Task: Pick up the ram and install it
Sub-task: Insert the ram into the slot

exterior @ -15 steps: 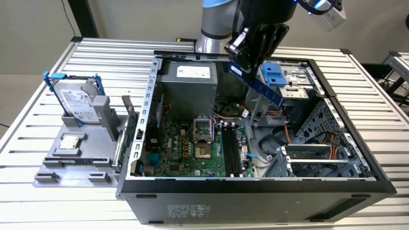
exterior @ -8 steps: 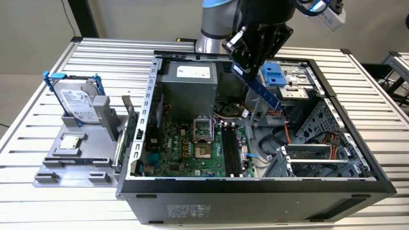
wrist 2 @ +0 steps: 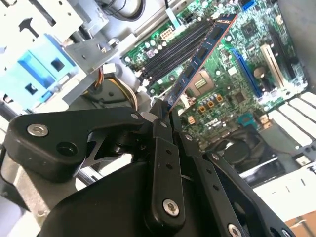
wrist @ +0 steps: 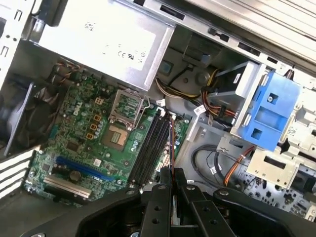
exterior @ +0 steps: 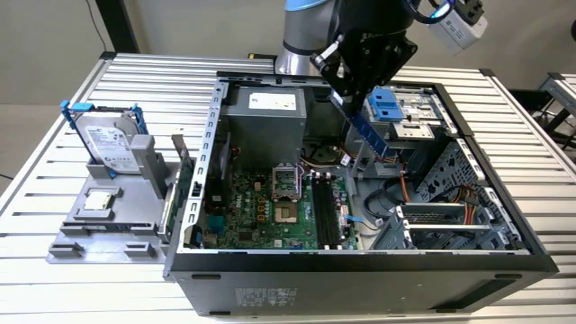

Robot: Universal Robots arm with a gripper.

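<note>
One gripper [wrist 2: 161, 112] clamps the ram [wrist 2: 200, 57], seemingly above the slots [wrist 2: 170, 51].

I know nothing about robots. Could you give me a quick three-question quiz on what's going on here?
1. Fill in (inside/outside): the hard drive stands ___ the case.
2. Where is the ram? A) beside the hard drive; B) in the air over the open case; C) on top of the hard drive.
3. True or false: the gripper is empty.

Key: 1 outside; 2 B; 3 false, it is shut on the ram.
</note>
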